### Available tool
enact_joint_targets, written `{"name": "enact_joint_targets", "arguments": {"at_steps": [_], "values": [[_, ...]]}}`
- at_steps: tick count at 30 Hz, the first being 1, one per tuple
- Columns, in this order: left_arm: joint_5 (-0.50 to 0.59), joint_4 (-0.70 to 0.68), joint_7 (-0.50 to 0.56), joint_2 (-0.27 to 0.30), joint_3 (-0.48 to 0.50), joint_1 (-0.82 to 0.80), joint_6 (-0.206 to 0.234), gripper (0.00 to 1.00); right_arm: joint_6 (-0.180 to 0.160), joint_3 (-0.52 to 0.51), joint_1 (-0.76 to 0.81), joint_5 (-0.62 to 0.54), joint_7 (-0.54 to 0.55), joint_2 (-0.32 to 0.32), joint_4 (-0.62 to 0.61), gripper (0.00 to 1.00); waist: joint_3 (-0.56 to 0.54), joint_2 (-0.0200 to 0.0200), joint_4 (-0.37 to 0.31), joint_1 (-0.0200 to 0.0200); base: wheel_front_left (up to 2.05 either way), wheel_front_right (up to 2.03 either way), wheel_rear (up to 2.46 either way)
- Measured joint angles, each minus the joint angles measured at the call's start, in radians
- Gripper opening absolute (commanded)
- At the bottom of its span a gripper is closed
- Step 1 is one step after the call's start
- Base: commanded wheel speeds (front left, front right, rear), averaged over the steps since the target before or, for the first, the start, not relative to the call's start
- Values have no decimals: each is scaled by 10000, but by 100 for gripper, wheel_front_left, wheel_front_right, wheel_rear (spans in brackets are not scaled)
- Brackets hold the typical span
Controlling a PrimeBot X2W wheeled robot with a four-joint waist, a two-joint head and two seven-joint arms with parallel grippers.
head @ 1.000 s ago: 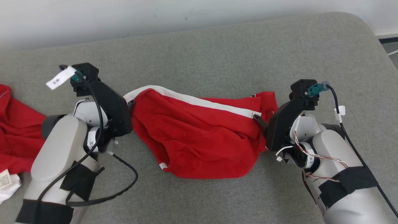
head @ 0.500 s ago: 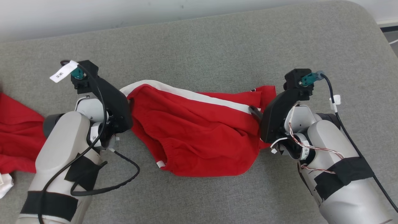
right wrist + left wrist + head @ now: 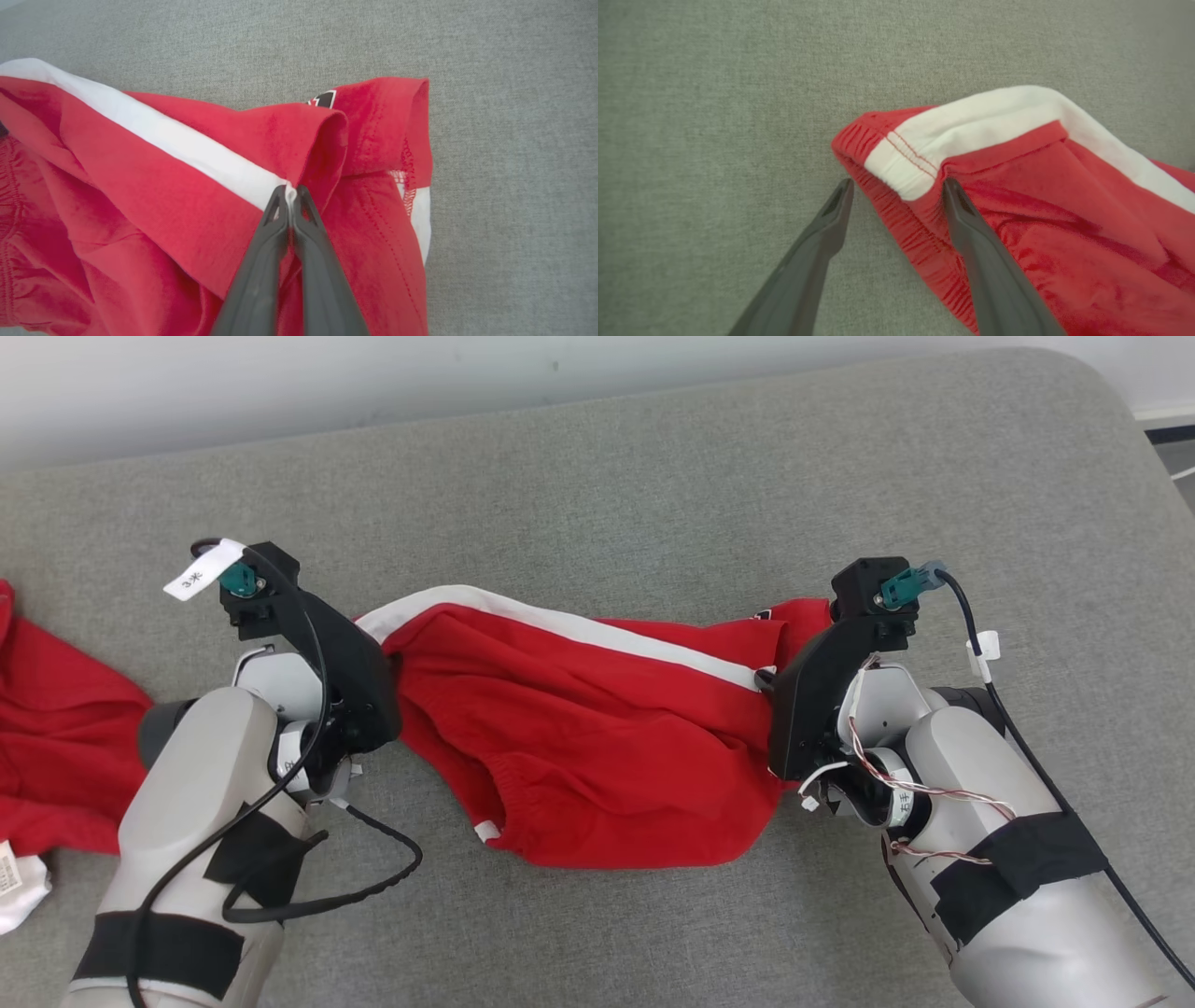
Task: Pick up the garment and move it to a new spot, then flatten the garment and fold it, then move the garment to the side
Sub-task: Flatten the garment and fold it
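Crumpled red shorts [image 3: 597, 747] lie on the grey padded surface [image 3: 653, 467], long axis running across the robot, with the waistband [image 3: 920, 228] to its left and the leg hem [image 3: 416, 140] to its right. The left fingers [image 3: 829, 228] are spread astride the waistband corner. The right fingers [image 3: 271, 252] are pinched on the white stripe [image 3: 187, 140].

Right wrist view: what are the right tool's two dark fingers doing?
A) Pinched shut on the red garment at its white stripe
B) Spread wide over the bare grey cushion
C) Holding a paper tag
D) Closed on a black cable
A: the right tool is pressed shut on the red fabric garment with a white stripe, with a sliver of white cloth caught between its tips.
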Motion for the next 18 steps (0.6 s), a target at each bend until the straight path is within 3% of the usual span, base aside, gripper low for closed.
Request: {"name": "enact_joint_targets", "arguments": {"at_steps": [2, 3, 5, 6, 14, 16, 17, 18], "values": [[-2, 98, -123, -12, 15, -42, -46, 74, 0, 8, 2, 0, -48, 0, 8, 4, -50, 0, -35, 0, 0, 0, 0], [-2, 146, -173, -15, 19, -97, -46, 73, 0, 0, 5, 0, -71, 0, 6, 20, -74, 0, -51, 0, 0, 0, 0], [-2, 205, -272, -17, 56, -177, -50, 79, 0, -12, 10, 0, -84, 0, 10, 76, -112, 0, -76, 0, 0, 0, 0], [-2, 245, -318, -17, 73, -187, -48, 97, 0, -17, 12, 0, -90, 0, 15, 100, -135, 1, -86, 0, 0, 0, 0], [-15, 472, -533, -21, 161, -353, -98, 100, -2, 0, 13, 0, -167, 0, -33, 100, -236, 1, -120, 0, 0, 0, 0], [-23, 570, -552, -21, 169, -353, -123, 100, -2, 44, 13, 0, -167, 0, -44, 83, -264, 0, -124, 0, 0, 0, 0], [-29, 598, -594, -21, 174, -353, -125, 100, -2, 71, 13, 0, -167, -2, -59, 51, -277, 0, -125, 0, 0, 0, 0], [-27, 625, -616, -19, 173, -353, -125, 100, -2, 104, 13, 0, -167, 0, -84, 46, -288, 1, -125, 0, 0, 0, 0]]}}
